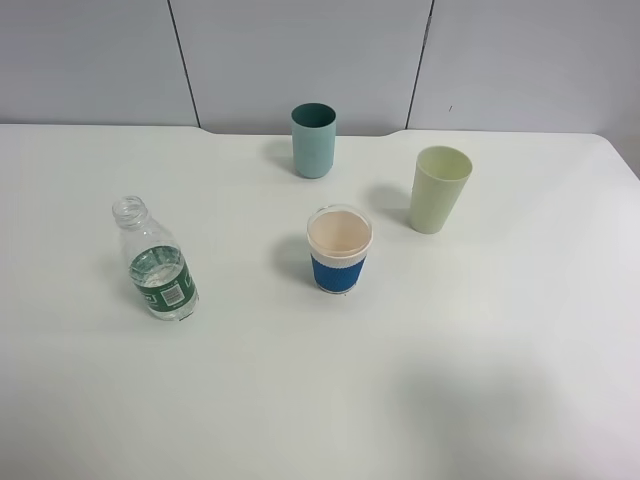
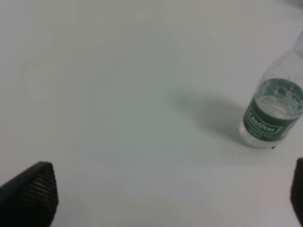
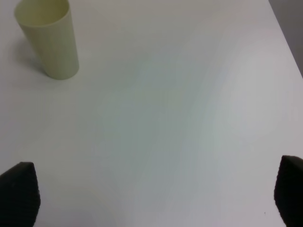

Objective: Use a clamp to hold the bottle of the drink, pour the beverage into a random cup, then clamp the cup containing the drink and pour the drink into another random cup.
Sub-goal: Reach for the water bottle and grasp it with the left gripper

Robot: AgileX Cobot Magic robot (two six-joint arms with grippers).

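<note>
The uncapped clear bottle (image 1: 157,265) with its green label stands on the left of the white table (image 1: 500,340), holding clear liquid low down; the left wrist view shows the bottle (image 2: 273,113) too. A white cup with a blue band (image 1: 340,250) stands mid-table, its cream inside dry-looking. Behind it is the teal cup (image 1: 313,140). Neither arm appears in the high view. My left gripper (image 2: 165,201) is open, its fingertips (image 2: 33,191) wide apart above bare table, short of the bottle. The right gripper (image 3: 156,196) is open too, with nothing between its fingers.
A taller pale green cup (image 1: 438,188) stands at the right rear, seen also in the right wrist view as the pale green cup (image 3: 49,38). The table's right edge (image 3: 286,42) shows there. A grey panelled wall (image 1: 300,50) runs behind the table.
</note>
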